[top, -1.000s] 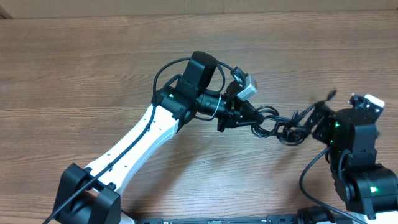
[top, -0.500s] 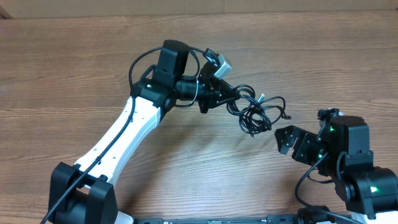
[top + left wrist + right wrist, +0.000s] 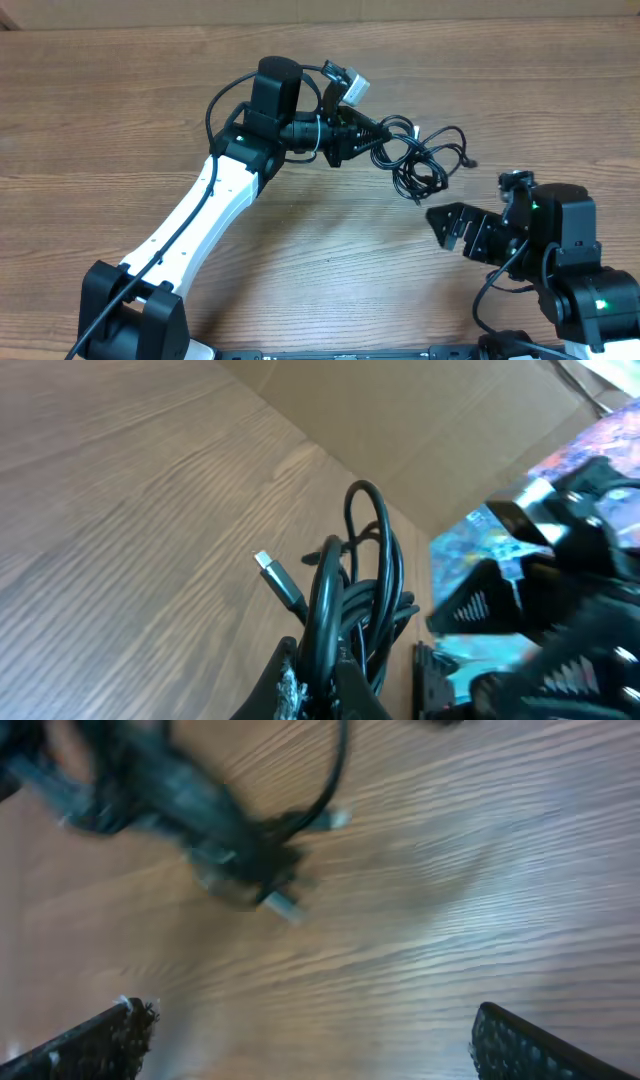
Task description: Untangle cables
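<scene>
The cables point(image 3: 420, 160) are a tangled bundle of thin black cords hanging from my left gripper point(image 3: 378, 140), which is shut on them and holds them above the wooden table point(image 3: 120, 110). In the left wrist view the cords point(image 3: 350, 600) loop up from between the fingers point(image 3: 320, 680), and a silvery-tipped plug point(image 3: 275, 575) sticks out to the left. My right gripper point(image 3: 452, 225) is open and empty, below and right of the bundle. In the right wrist view the blurred bundle point(image 3: 190, 800) lies ahead of the wide-open fingers point(image 3: 310, 1040).
A cardboard wall point(image 3: 420, 420) stands along the table's far edge. The right arm's base point(image 3: 590, 290) sits at the lower right. The left arm point(image 3: 200, 230) stretches diagonally from the lower left.
The right gripper has stayed open and moved down and left. The left gripper has carried the whole bundle up and left, then a little right.
</scene>
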Motion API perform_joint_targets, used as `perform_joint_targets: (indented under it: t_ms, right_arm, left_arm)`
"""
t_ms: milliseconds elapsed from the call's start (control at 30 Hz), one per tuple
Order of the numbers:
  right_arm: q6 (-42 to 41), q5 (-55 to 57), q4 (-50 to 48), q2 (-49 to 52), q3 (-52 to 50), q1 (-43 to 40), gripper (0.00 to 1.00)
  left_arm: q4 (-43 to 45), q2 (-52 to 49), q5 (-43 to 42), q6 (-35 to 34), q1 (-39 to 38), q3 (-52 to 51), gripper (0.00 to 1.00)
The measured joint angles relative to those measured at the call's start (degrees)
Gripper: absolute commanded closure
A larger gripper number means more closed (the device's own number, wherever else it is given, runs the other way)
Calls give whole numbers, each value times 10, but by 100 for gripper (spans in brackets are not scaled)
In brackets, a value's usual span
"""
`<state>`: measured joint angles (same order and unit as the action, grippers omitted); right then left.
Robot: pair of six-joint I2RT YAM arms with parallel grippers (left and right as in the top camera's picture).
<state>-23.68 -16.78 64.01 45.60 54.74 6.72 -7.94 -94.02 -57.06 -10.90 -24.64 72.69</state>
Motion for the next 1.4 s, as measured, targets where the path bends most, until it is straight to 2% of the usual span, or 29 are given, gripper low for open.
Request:
perform_joint_targets:
  t_ms: [133,267,600,733,867,1000,1133,1233,1400]
  right_arm:
    - [-85,82,-23,0,0,0,0]
    - [-134,113,-70,0,0,0,0]
    - [-147,136,-76,0,0,0,0]
    - [-142,188,-38,18,0,0,0]
    - [-140,238,-10,56,0,0,0]
    - [-123,207,-10,73,0,0,0]
    - [-62,118,-16,73,0,-1,0]
    - [-2,27,-53,73,0,-1,0]
    - [26,-14,-121,73,0,-3,0]
  left_arm:
    - [0,0,-21,-10,4,0,96]
    - [21,0,-54,-10,12,0,96]
    - [121,0,-212,-14,14,0,96]
    - [150,0,-255,-34,16,0,96]
    - [218,0,-290,-73,19,0,96]
    - [228,0,-295,-89,23,0,96]
    - [226,0,-261,-102,38,0,96]
    - [225,0,-214,-115,41,0,96]
    - [226,0,-190,-132,42,0,96]
